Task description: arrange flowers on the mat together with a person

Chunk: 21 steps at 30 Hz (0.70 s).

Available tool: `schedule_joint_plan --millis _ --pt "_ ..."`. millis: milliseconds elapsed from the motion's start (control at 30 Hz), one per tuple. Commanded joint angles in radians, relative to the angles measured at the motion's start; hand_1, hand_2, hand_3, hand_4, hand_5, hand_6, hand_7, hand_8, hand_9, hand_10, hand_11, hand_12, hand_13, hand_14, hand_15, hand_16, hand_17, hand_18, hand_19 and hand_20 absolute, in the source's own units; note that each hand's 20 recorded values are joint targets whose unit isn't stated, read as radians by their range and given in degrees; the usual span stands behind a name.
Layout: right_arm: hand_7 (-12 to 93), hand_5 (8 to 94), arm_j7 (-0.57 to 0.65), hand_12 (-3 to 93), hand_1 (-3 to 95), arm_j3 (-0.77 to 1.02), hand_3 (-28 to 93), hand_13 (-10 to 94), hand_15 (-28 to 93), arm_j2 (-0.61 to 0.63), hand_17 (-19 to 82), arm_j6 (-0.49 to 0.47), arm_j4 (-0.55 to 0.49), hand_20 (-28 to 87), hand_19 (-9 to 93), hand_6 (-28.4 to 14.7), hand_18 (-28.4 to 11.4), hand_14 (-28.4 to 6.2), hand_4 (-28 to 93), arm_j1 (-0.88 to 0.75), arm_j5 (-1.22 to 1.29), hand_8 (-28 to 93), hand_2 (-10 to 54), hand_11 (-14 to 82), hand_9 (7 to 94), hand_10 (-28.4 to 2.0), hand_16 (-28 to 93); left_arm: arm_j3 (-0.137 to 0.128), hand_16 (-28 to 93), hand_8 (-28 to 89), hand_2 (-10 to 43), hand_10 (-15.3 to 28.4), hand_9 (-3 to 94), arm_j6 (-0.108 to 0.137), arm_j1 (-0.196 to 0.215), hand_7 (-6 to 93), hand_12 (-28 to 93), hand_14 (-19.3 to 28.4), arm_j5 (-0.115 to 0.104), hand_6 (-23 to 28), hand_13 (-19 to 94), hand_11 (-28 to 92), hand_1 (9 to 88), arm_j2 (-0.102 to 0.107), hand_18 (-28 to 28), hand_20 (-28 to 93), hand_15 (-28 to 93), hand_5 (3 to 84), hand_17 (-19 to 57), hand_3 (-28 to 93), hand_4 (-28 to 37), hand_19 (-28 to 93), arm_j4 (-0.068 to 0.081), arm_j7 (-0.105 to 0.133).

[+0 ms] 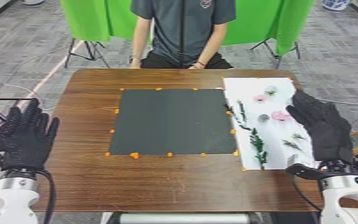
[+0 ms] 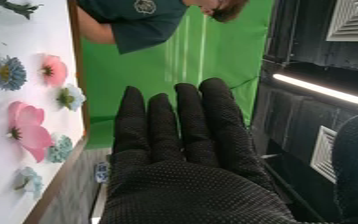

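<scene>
At the left, beyond the table's left edge, the left hand (image 1: pixel 24 142) is open, its gloved fingers straight and pointing toward the far side, holding nothing. Next comes the brown wooden table (image 1: pixel 82 182), with the dark square mat (image 1: pixel 171 122) lying flat around its middle. Orange marks (image 1: pixel 135 155) dot the mat's borders.

Just right of the mat lies a white sheet (image 1: pixel 246 85), running from the far part of the table toward the near part. Along its left side lie a thin dark sprig (image 1: pixel 238 120) and, nearer, a leafy green sprig (image 1: pixel 257 146). Toward the far end sit a small pink flower (image 1: pixel 260 98) and, just beside it, a pale flower (image 1: pixel 270 90). Nearer are a grey-blue flower (image 1: pixel 263 118) and, to its right, a larger pink flower (image 1: pixel 280 115). Small sprigs (image 1: pixel 291 145) lie nearer still, on the right part of the sheet. The right wrist view also shows a teal flower (image 2: pixel 58 148) beside the larger pink one, and a pale blue flower (image 2: pixel 31 182).

Farthest right, at the sheet's right edge, the right hand (image 1: pixel 325 127) is open and empty, fingers straight and pointing toward the far side.
</scene>
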Motion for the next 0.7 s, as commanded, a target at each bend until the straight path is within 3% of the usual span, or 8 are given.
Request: schedule_joint_plan --millis 33,167,300,500,567,633,700 --pt "9 39.2 -0.004 2.9 1.0 -0.005 73 25 14 -0.006 15 0.002 -0.010 5 21 -6.8 -6.6 -5.4 -28 -0.010 -0.012 -13 13.6 9.4 34.2 -10.2 -7 0.001 -21 -17 14.3 2.1 0.5 0.002 0.003 9.7 -28 -3.2 -0.003 6.2 3 30 24.0 0.001 -0.7 8 6 21.2 -2.0 68 -28.3 9 0.001 -0.005" --pt "10 39.1 -0.001 3.1 1.3 -0.014 73 25 14 0.002 15 0.017 -0.006 5 21 -6.3 -6.7 -5.6 -28 -0.002 -0.007 -13 13.6 9.2 34.2 -10.1 -7 -0.001 -20 -17 14.1 3.0 2.1 -0.008 0.009 11.3 -28 -2.4 -0.009 5.3 4 29 24.3 -0.002 0.1 8 6 20.7 -2.0 68 -28.3 9 0.000 -0.004" --pt "10 37.1 0.003 3.7 1.7 -0.028 72 28 14 0.017 17 0.020 -0.002 6 23 -4.3 -7.3 -6.9 -28 0.011 0.003 -13 13.5 8.9 35.6 -10.7 -5 -0.005 -18 -18 13.6 6.2 10.4 -0.023 0.011 12.8 -22 -0.4 -0.016 4.1 8 24 24.4 -0.006 1.3 7 7 21.2 -1.5 68 -28.3 11 0.001 -0.007" --pt "9 33.7 0.024 6.6 2.3 -0.045 71 37 17 0.021 24 0.029 0.001 14 40 -4.6 -12.9 -11.6 -28 0.027 0.011 -11 13.6 7.3 34.5 -12.5 7 -0.011 -11 -18 12.9 10.9 23.6 -0.029 0.021 15.0 -4 8.2 -0.024 2.5 18 16 24.2 -0.013 7.4 7 12 22.1 -2.6 69 -28.3 18 -0.002 -0.013" --pt "9 33.1 0.036 7.6 2.3 -0.079 71 41 21 0.039 22 0.056 0.013 19 51 -4.7 -16.5 -12.9 -28 0.055 0.012 -11 13.6 6.7 35.3 -13.3 12 -0.012 -9 -18 13.0 13.4 29.7 -0.030 0.021 15.2 -1 10.3 -0.027 2.4 21 17 24.1 -0.014 8.4 8 13 22.5 -2.8 69 -28.3 20 -0.001 -0.015" --pt "9 32.9 0.045 9.1 2.5 -0.078 70 44 25 0.036 19 0.048 0.013 22 55 -4.8 -18.1 -13.1 -28 0.058 0.007 -11 13.7 7.3 40.1 -13.9 15 -0.012 -8 -17 13.2 14.8 35.2 -0.027 0.018 14.8 5 11.6 -0.029 2.7 24 17 24.0 -0.016 9.3 8 15 23.3 -2.9 69 -28.3 22 0.001 -0.021" --pt "9 33.2 0.049 11.0 2.5 -0.082 70 44 26 0.039 17 0.058 0.012 23 53 -4.8 -18.3 -12.9 -28 0.059 -0.007 -10 13.7 9.2 46.5 -13.9 16 -0.016 -8 -17 13.2 15.8 38.4 -0.025 0.021 14.6 6 12.1 -0.035 2.9 26 19 24.0 -0.019 10.3 8 16 23.8 -3.2 69 -28.3 23 0.000 -0.024"
